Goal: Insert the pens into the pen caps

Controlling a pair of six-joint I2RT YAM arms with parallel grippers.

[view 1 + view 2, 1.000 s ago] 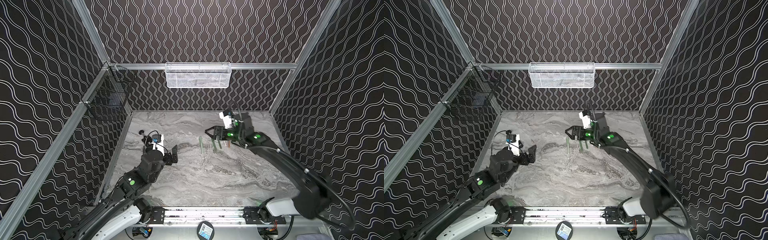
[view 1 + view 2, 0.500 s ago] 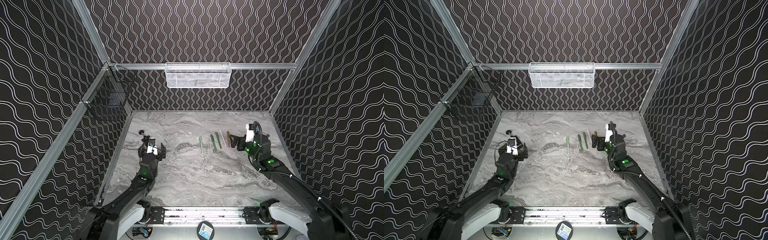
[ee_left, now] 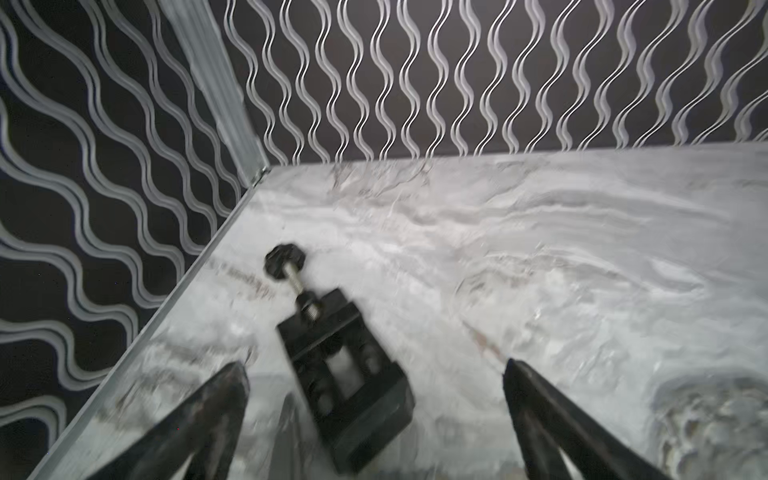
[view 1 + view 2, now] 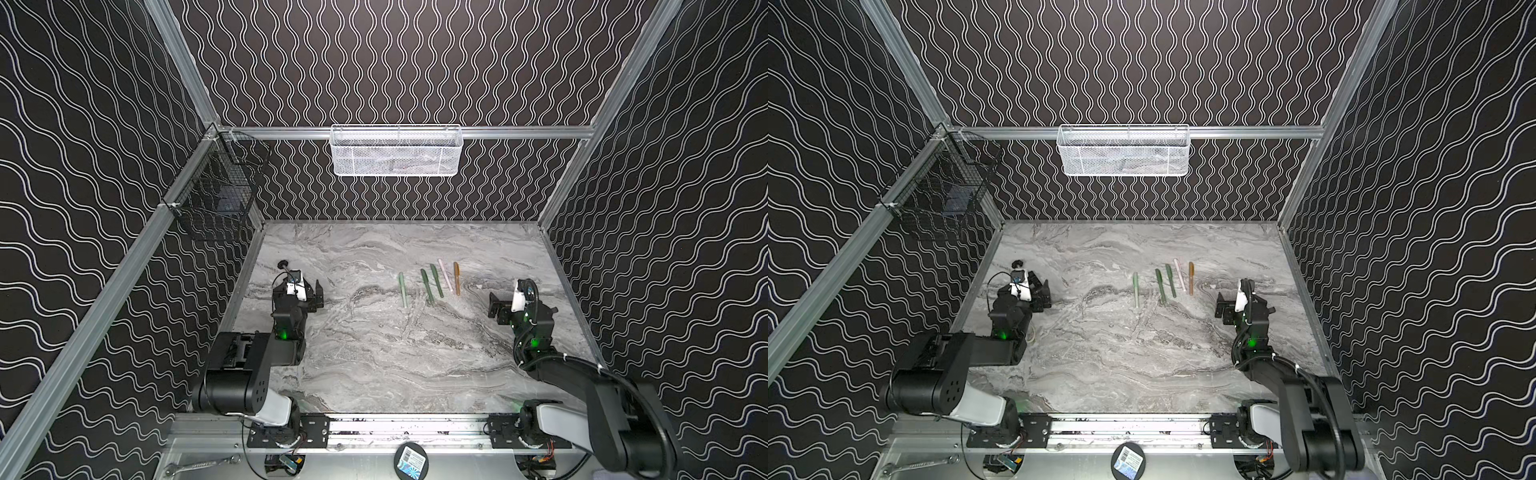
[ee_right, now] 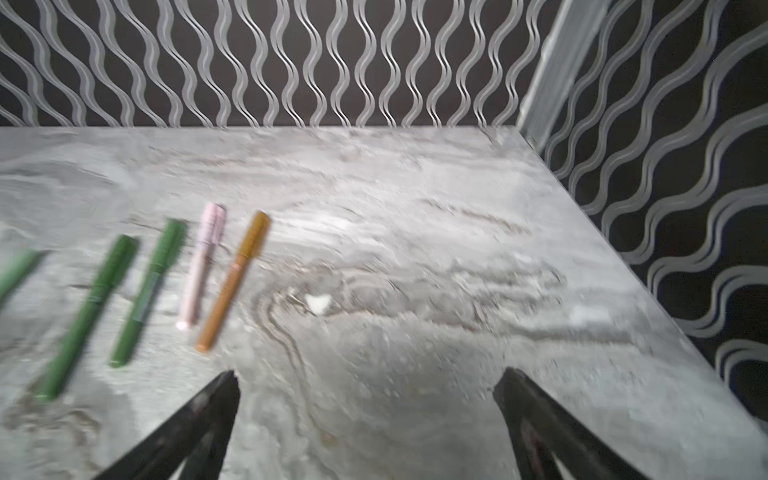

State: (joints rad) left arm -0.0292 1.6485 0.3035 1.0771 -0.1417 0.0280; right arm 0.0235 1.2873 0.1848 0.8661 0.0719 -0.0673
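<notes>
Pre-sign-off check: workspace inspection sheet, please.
Surface: marble tabletop, no spills seen.
Job's things: pale green pen, two dark green pens, pink pen, gold pen in a row, all look capped.
Clutter: black screw clamp near left wall; wrench on base frame.
Grippers: left pincer open above the clamp; right pincer open, empty, right of the pens.
Cables: right arm's cable loop clear of the pens.
Surroundings: white mesh basket on back rail; black wire basket on left wall.

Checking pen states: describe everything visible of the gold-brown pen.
The gold-brown pen lies flat on the marble tabletop, last in the row of five, nearest the right gripper. Its wider, darker cap sits on the far end; the slimmer body looks like matte plastic. The pink pen lies beside it, apart. Nothing grips it.
</notes>
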